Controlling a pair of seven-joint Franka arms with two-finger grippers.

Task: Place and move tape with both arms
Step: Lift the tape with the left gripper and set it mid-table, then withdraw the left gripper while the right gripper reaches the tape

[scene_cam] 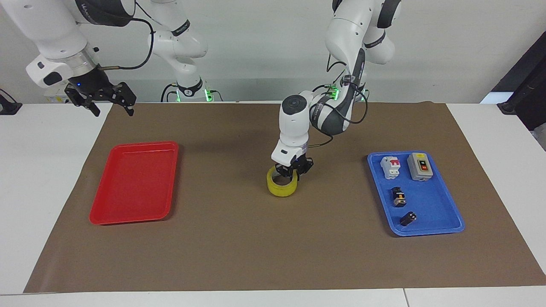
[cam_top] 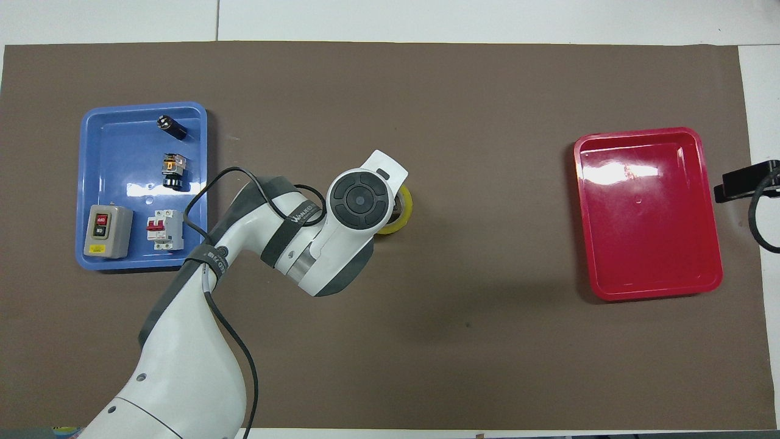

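Left gripper (scene_cam: 291,172) at frame centre in the facing view, jaws pinching the wall of the tape (scene_cam: 281,186) at the ring's upper right. Tape sits flat on the brown mat (scene_cam: 273,247) at mid-tabletop, or just above it; contact can't be told. In the overhead view the wrist hides most of the roll, only a yellow crescent shows (cam_top: 403,210).

Risks: a one-wall pinch leaves the ring free to swing or tilt, so on release it could land on edge and roll. Sticky tape could cling to a finger and get dragged up as the jaws lift away.

Right gripper (scene_cam: 111,102) waits upper left of the facing view, jaws spread, above the mat corner. Long reach from there to the tape; a roll set off-centre makes a miss likelier.

Red tray (scene_cam: 134,182) mid-left, blue tray (scene_cam: 431,200) with switch parts mid-right.
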